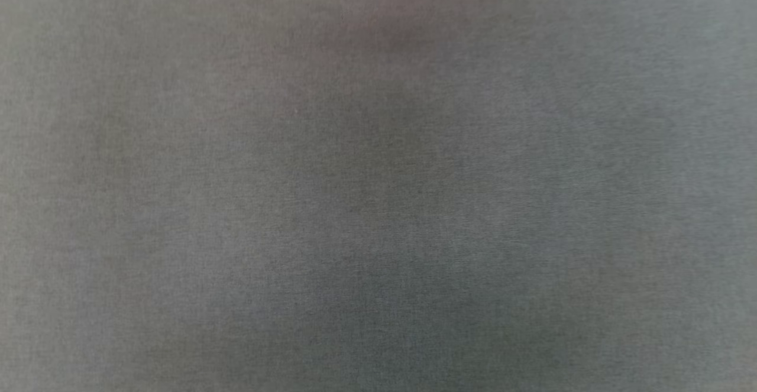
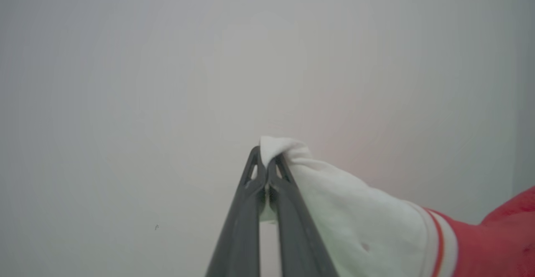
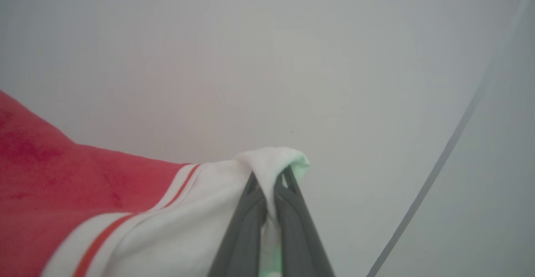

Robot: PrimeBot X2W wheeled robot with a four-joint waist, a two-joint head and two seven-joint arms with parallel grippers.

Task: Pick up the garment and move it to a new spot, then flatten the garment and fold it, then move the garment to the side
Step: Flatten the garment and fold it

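Left gripper and right gripper each have fingers clamped shut on a white sleeve of the garment — stretched between them, likely for spreading flat on the tabletop.

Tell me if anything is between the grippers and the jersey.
Nothing visible is. The left gripper is shut on a white sleeve of the jersey, and the right gripper is shut on white sleeve cloth too.
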